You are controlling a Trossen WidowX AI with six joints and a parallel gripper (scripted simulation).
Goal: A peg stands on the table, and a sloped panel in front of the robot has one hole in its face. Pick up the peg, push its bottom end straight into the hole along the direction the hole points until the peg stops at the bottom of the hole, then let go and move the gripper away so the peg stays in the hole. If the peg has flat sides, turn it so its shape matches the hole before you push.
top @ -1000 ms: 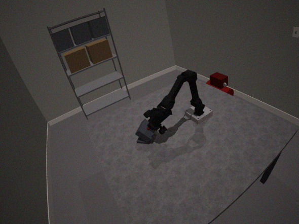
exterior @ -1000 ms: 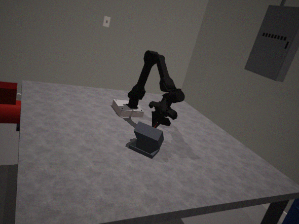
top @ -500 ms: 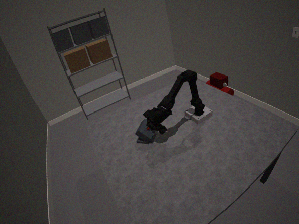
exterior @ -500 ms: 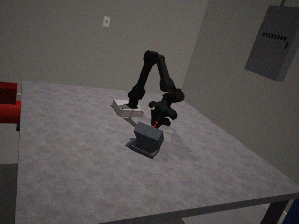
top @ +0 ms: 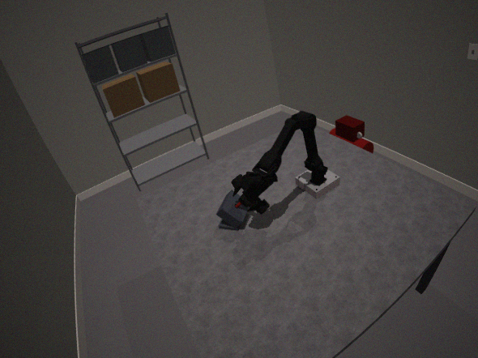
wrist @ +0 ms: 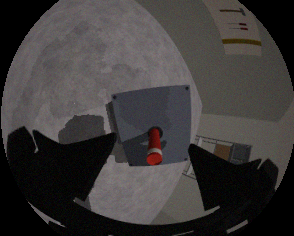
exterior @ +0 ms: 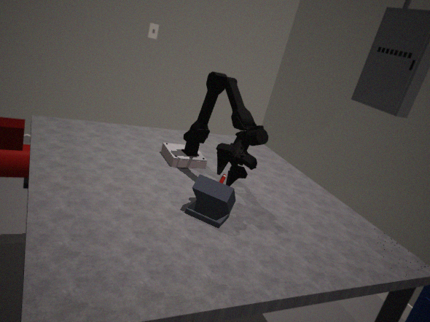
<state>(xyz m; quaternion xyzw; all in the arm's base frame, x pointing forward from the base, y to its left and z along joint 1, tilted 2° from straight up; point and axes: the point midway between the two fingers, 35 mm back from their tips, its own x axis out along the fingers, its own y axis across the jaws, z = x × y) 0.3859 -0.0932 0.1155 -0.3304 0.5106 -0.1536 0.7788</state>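
Note:
The red round peg [top: 237, 205] [exterior: 222, 178] [wrist: 154, 141], with a pale band near its outer end, stands out of the hole in the sloped blue-grey panel [top: 228, 211] [exterior: 214, 196] [wrist: 137, 107]. Its lower end is hidden inside the dark-rimmed hole; how deep it sits cannot be seen. My gripper [top: 238, 199] [exterior: 223, 179] [wrist: 154, 143] is open wide. In the wrist view its two black fingers stand apart on either side of the peg, with a gap on each side, touching neither the peg nor the panel.
The arm's white base [top: 324, 185] [exterior: 173, 155] stands behind the panel on the grey table [top: 304, 267] [exterior: 127, 240]. A shelf rack [top: 162, 134] with boxes and a red machine [top: 349, 129] [exterior: 12, 160] are beyond the table.

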